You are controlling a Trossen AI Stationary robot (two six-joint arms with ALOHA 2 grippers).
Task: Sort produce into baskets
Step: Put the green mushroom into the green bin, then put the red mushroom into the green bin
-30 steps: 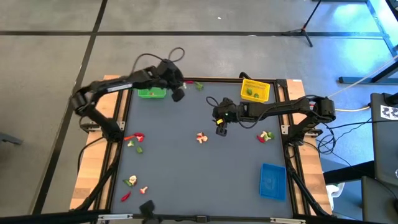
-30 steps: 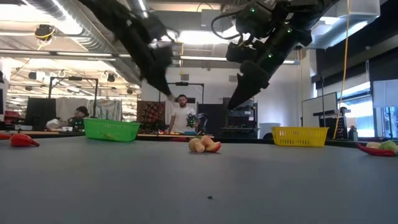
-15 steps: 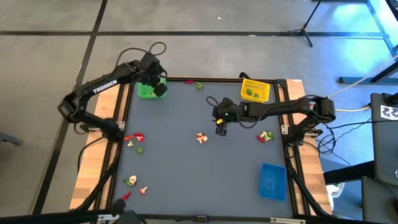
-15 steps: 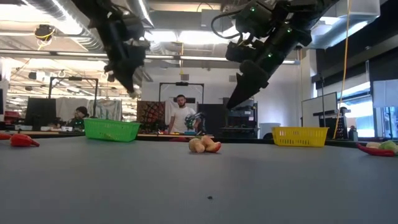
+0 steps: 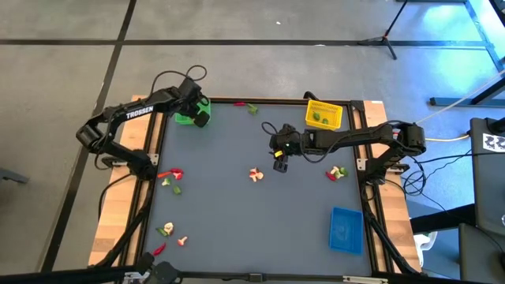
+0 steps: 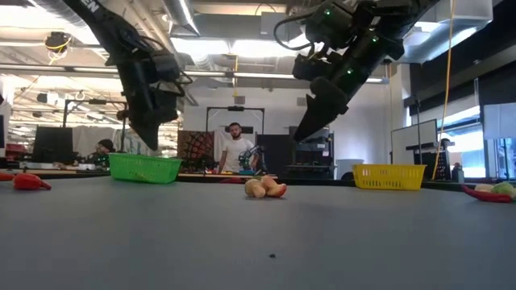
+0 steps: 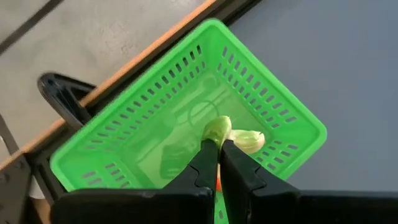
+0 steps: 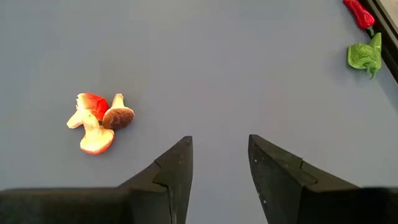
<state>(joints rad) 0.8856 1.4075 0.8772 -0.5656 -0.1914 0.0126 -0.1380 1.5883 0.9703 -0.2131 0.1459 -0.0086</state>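
Pinching green piece over green basket

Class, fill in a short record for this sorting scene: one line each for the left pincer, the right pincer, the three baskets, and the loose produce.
left pincer: shut on a green piece, over the green basket
right pincer: open, empty, above the table near the mushroom pieces
yellow basket: far edge, holds green pieces
blue basket: near right corner
loose produce: small clusters on the left side and the right side
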